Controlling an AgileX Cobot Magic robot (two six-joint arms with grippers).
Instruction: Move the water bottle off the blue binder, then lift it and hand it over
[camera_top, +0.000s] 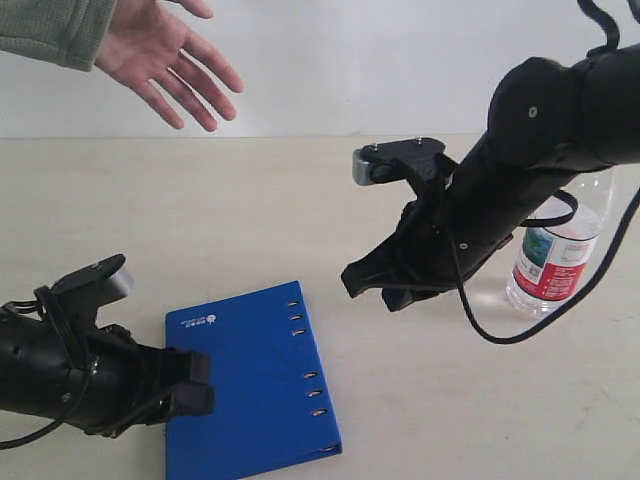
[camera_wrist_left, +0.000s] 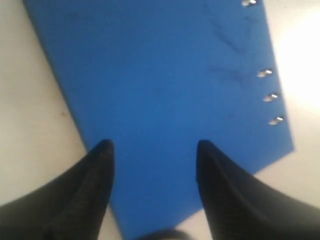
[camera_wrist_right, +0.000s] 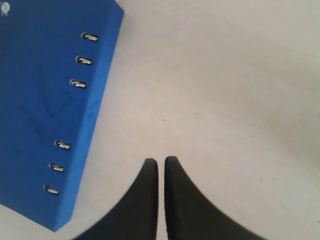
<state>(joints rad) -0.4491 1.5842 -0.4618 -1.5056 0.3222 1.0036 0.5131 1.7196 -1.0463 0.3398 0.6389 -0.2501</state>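
Exterior view, left to right, with wrist views for detail. An open human hand (camera_top: 165, 60), palm up, is held above the far left of the table (camera_top: 200, 220), well beyond the fingertips of both arms.

The left gripper (camera_wrist_left: 152, 145) sits low at the near left. Its two fingers (camera_wrist_left: 97, 175) are spread apart, with nothing between them but the cover below. The blue binder (camera_top: 250, 390) lies flat and closed directly under and ahead of these fingertips; one tip stands at the binder's edge, the other over its face. Whether the tips touch the cover cannot be told. A small white logo (camera_top: 197, 321) marks the corner beside the left fingers, and six ring slots (camera_wrist_right: 75, 84) line the edge farthest from them.

The right gripper (camera_wrist_right: 160, 162) hangs above bare table past that ring edge, its fingers (camera_wrist_right: 145, 200) pressed together and empty. The binder lies ahead of these tips and off to one side, not touching them.

The water bottle (camera_top: 550, 270) stands upright on the table at the far right, off the binder, behind the right arm and well apart from its fingertips. Its cap is hidden by the arm.
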